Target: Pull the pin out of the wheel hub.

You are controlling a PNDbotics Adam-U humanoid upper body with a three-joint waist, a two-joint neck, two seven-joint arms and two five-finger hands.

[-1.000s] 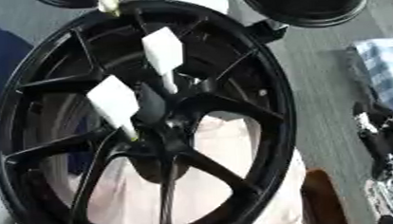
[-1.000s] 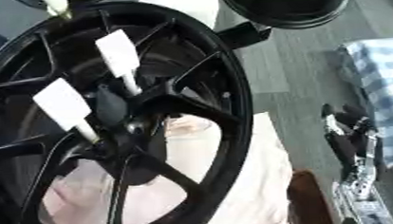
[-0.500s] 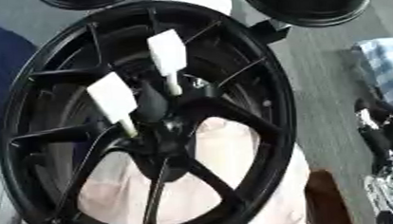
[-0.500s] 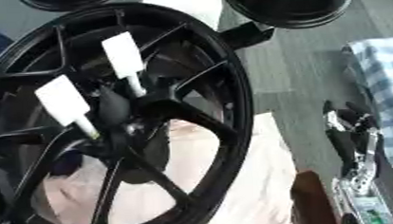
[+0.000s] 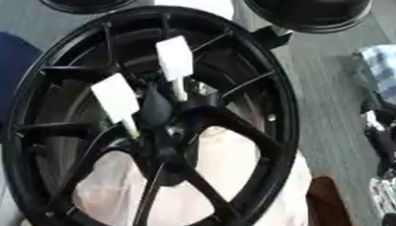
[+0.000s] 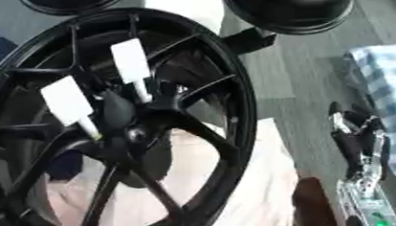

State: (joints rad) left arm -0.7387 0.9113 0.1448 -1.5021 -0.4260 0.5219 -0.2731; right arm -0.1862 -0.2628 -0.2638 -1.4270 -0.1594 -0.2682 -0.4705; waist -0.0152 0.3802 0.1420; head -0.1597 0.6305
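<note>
A large black spoked wheel [image 5: 277, 87] stands tilted across the middle of both views. Two pins are stuck in next to its hub [image 5: 162, 135]. Each has a flat white head on a thin pale stem: one upper pin [image 5: 175, 58] and one lower-left pin [image 5: 115, 97]. My right hand [image 6: 360, 137], black with silver parts, rests at the right edge, well clear of the wheel, fingers up and relaxed, holding nothing. My left hand does not show in either view.
A pale pink sheet [image 5: 238, 190] lies under the wheel. Two black round objects [image 5: 314, 4] [image 5: 92, 0] sit behind it. A blue shape [image 5: 3, 70] is at the left, a checked cloth [image 6: 386, 78] at the right, a brown object [image 6: 312, 205] at the bottom right.
The whole picture has drifted slightly, so the camera moved. Both pins stay in the hub, and my right hand keeps its place at the right edge.
</note>
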